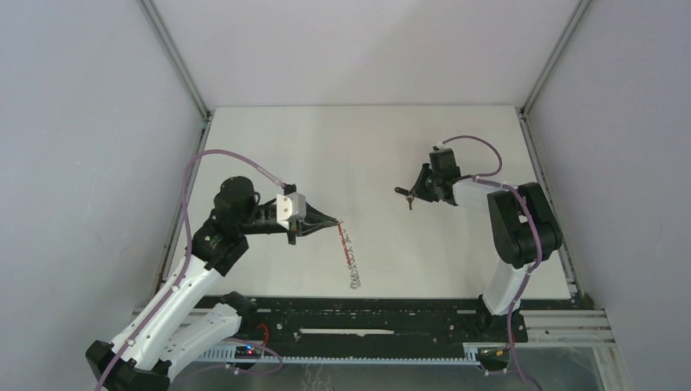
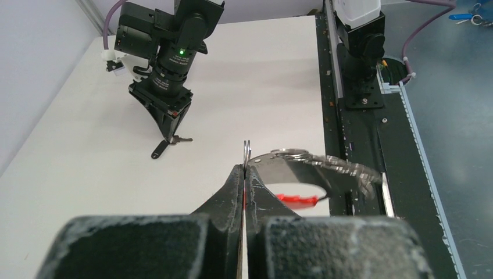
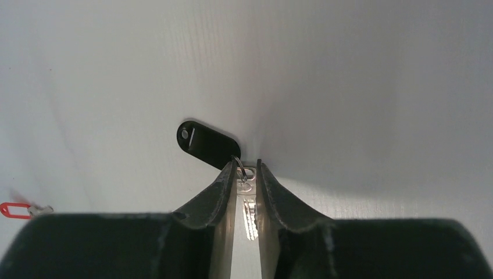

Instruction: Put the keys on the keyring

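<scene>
Keyring (image 1: 351, 259), silver loops with a red stretch, trails toward 5 o'clock from the left gripper (image 1: 334, 220), which reaches level, jaws pressed together on its thin end ring. The right gripper (image 3: 247, 165) points down at the table (image 1: 326, 147), narrowed jaws straddling the black key (image 3: 208, 143), tag at 11 o'clock; grip unclear.

One key: a black key (image 3: 206, 142). One keyring (image 2: 331, 165). Two pincers: left pincer (image 2: 245, 174), right pincer (image 3: 247, 171). One table (image 1: 407, 138).
</scene>
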